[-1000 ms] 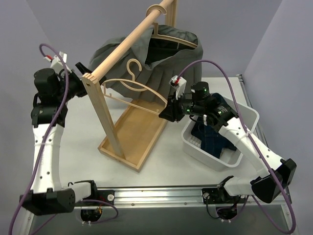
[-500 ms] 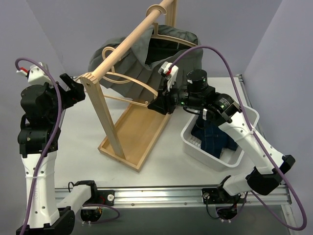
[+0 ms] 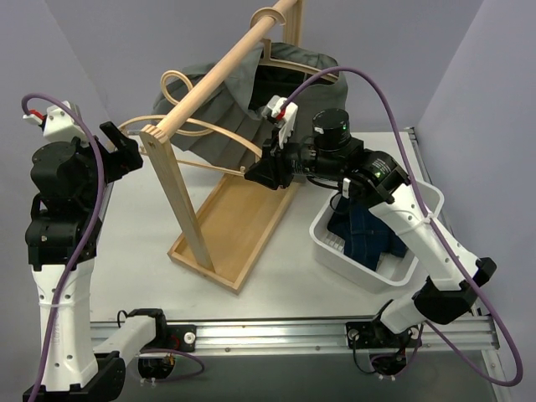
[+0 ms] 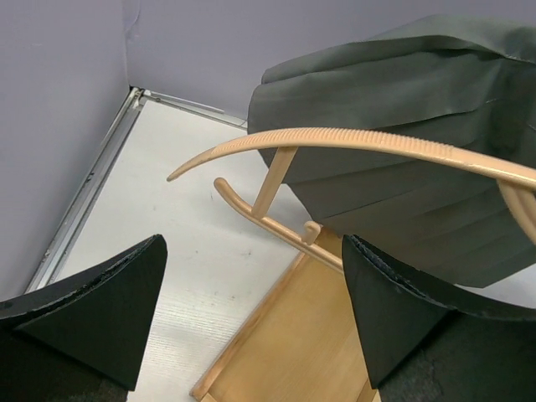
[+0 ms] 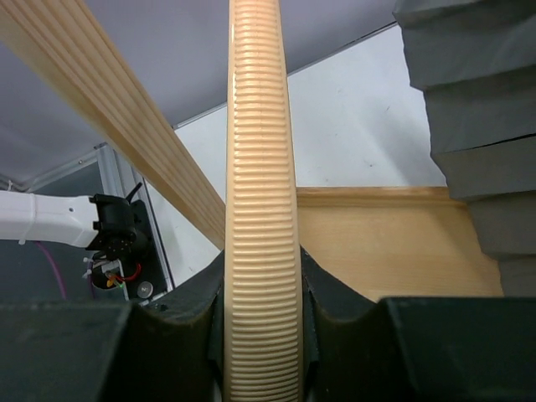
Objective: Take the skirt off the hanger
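My left arm is up now: it has drawn back leftward, and my left gripper (image 3: pixel 121 155) is hovering by the post at the near end of the rail (image 3: pixel 219 69). Its jaws are spread wide, with nothing between them.

My right arm is pushing in leftward and up along the rack, and it is carrying the hanger (image 5: pixel 260 209) with it. The hanger is swinging out past the near end of the rail, its long arm now reaching toward my left gripper.

The skirt (image 3: pixel 219 115) is hanging under the far half of the rail, bunched in grey pleats behind the hanger I am moving. Up at the back its waistband seems to be wrapping a second hanger, though I cannot tell whether any cloth is also riding on mine.

My right gripper (image 3: pixel 255 174) is pinching the ribbed wooden bar, jaws pressed snug on both sides.

So I am judging this as a setup: hanger steadied and offered, free jaws ready, skirt not yet off.
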`<act>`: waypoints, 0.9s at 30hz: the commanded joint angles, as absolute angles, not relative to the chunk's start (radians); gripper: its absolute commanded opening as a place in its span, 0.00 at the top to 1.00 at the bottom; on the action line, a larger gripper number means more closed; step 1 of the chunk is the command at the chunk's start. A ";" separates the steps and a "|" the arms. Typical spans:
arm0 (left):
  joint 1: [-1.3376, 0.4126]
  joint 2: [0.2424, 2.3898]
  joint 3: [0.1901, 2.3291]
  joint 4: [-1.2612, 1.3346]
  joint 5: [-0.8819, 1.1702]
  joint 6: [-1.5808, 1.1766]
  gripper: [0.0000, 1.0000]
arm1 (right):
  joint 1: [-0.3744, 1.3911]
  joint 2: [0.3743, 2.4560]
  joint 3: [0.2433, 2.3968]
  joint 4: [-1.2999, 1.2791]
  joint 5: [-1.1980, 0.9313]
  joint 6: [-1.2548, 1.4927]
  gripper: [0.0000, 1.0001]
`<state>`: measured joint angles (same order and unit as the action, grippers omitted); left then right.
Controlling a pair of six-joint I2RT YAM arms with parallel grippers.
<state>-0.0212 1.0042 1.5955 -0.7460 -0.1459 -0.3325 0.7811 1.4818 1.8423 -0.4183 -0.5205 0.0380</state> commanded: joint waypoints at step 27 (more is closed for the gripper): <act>-0.032 1.005 1.640 -0.724 -0.127 -0.301 0.06 | 0.865 1.402 1.916 -0.419 -0.469 0.017 1.00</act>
